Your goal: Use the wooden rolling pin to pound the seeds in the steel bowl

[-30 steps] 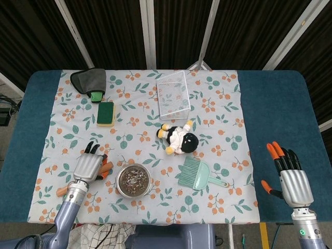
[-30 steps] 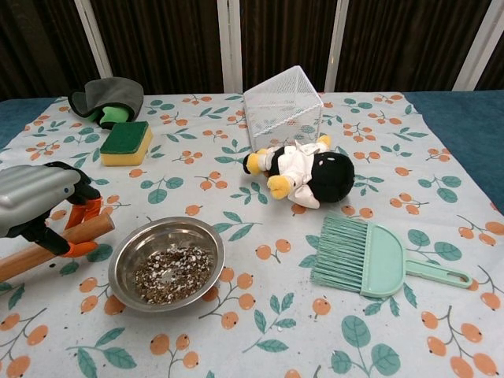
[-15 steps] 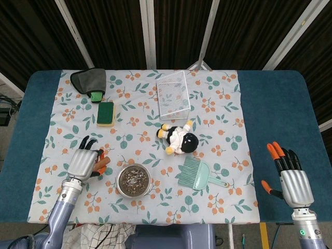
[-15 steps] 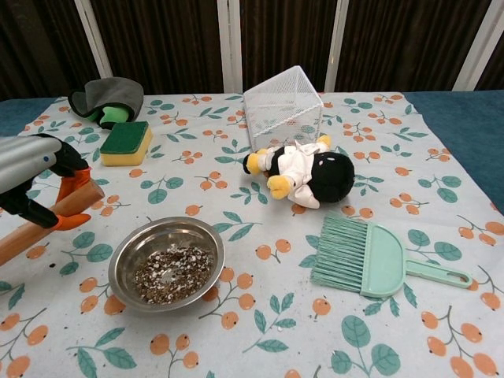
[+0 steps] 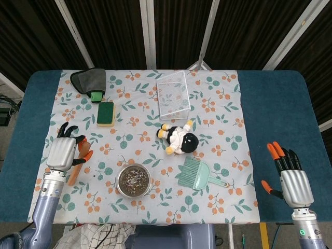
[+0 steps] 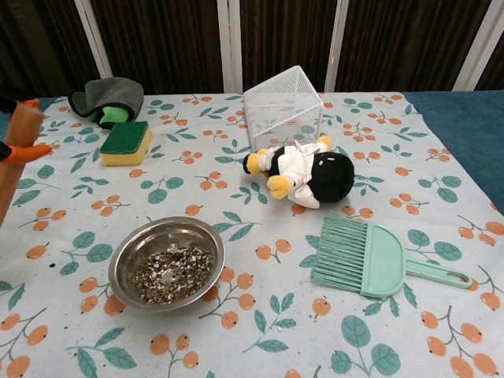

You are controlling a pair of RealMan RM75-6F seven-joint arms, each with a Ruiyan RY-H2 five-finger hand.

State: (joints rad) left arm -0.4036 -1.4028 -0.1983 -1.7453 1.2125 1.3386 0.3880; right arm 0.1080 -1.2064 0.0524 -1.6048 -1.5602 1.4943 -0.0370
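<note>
Gripping the pin in my left hand, fingers wrapped round it, lifted off the cloth left of the bowl. Seeds lie unpounded inside, so all the pounding remains. My right hand hangs spread and empty at the table's edge. No writing readable anywhere.

Rolling pin in left hand

The steel bowl sits left of the brush, with the plush toy behind them.
</note>
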